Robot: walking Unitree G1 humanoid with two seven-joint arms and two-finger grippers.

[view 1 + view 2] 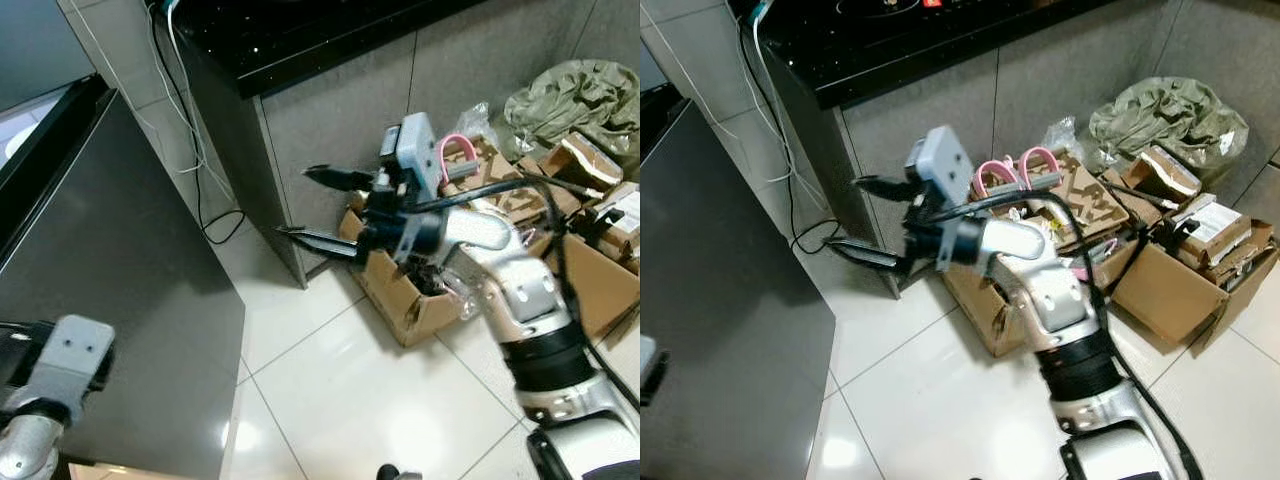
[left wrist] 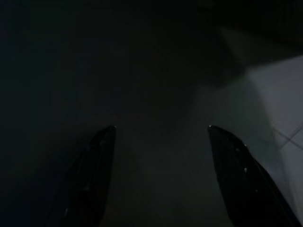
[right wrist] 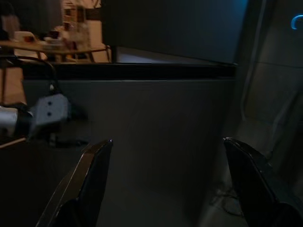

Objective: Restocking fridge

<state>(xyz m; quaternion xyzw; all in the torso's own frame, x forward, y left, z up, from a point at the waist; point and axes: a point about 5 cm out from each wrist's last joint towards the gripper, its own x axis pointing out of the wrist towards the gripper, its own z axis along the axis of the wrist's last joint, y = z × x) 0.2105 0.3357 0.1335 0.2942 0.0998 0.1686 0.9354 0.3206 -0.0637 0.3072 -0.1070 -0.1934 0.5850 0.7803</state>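
The fridge (image 1: 130, 290) is a dark grey box on my left, and its door looks open. My right gripper (image 1: 292, 202) is stretched out at mid-height toward the fridge's side. It is open, with nothing between its long black fingers (image 1: 335, 178). In the right wrist view the gripper (image 3: 167, 140) faces the fridge's grey wall (image 3: 156, 142). My left arm (image 1: 60, 370) sits low at the near left, against the fridge front. In the dark left wrist view my left gripper (image 2: 161, 127) is open, its fingers wide apart and holding nothing.
Open cardboard boxes (image 1: 420, 300) of packaged goods stand on the floor to the right, under the grey cabinet. An olive bag (image 1: 580, 100) lies behind them. White and black cables (image 1: 190, 150) hang between fridge and counter (image 1: 300, 30). White tiled floor (image 1: 340, 390) lies in front.
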